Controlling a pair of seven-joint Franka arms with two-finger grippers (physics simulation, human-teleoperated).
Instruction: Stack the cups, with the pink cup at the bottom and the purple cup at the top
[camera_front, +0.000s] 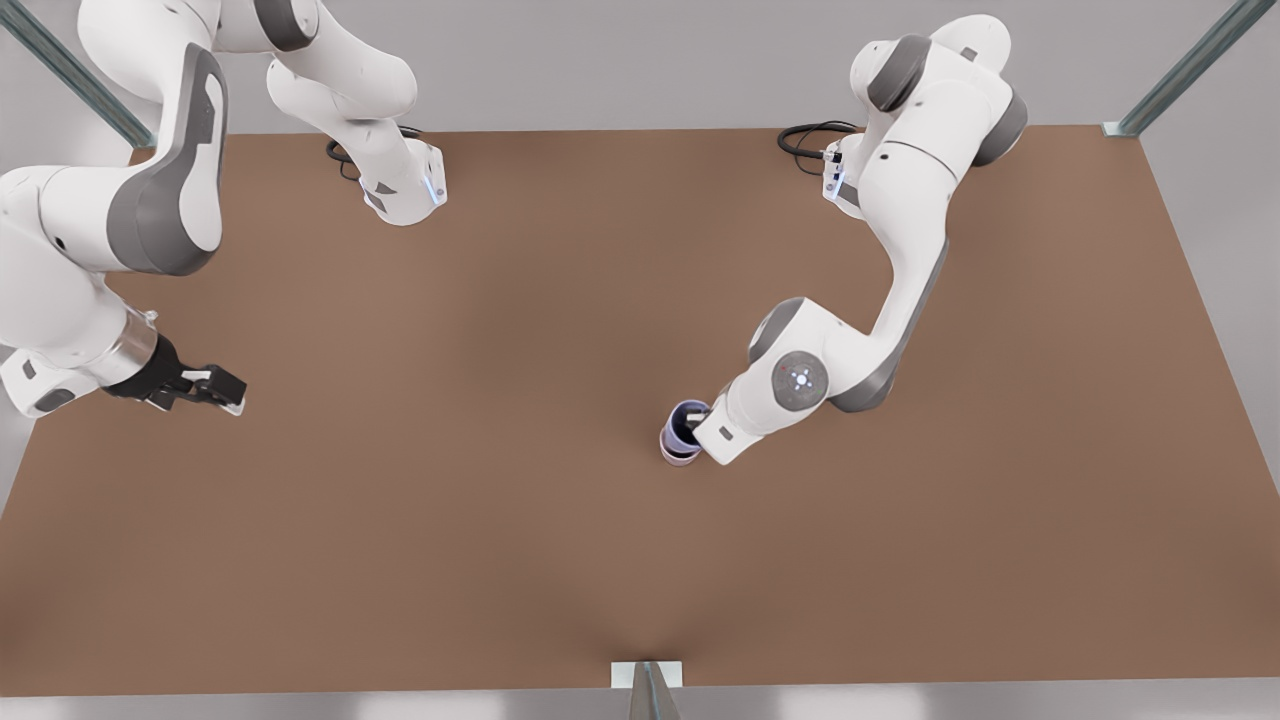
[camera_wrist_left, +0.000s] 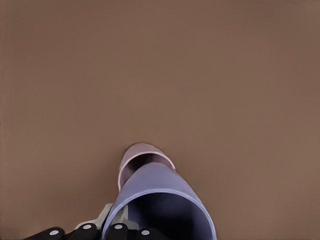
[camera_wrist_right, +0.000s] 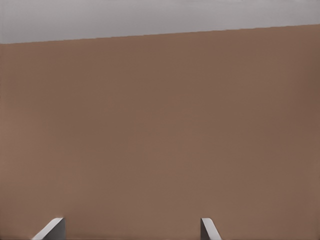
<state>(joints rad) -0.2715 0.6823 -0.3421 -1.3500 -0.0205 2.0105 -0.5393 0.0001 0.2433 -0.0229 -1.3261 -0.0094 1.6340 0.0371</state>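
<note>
Left gripper (camera_front: 697, 424) is clamped on the purple cup (camera_front: 686, 420), already nested over the pink cup (camera_wrist_left: 142, 154) mid-table (camera_front: 500, 550). I'd seat it straight before letting go. Right gripper (camera_front: 222, 390), fingers spread, waits by the table's edge

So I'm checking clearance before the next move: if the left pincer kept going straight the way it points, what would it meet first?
Probably the pink cup. The left pincer grips the purple cup by its rim, directly over the pink one, so the purple cup's base would likely seat inside it, with the table beneath. Depth is unclear.
</note>
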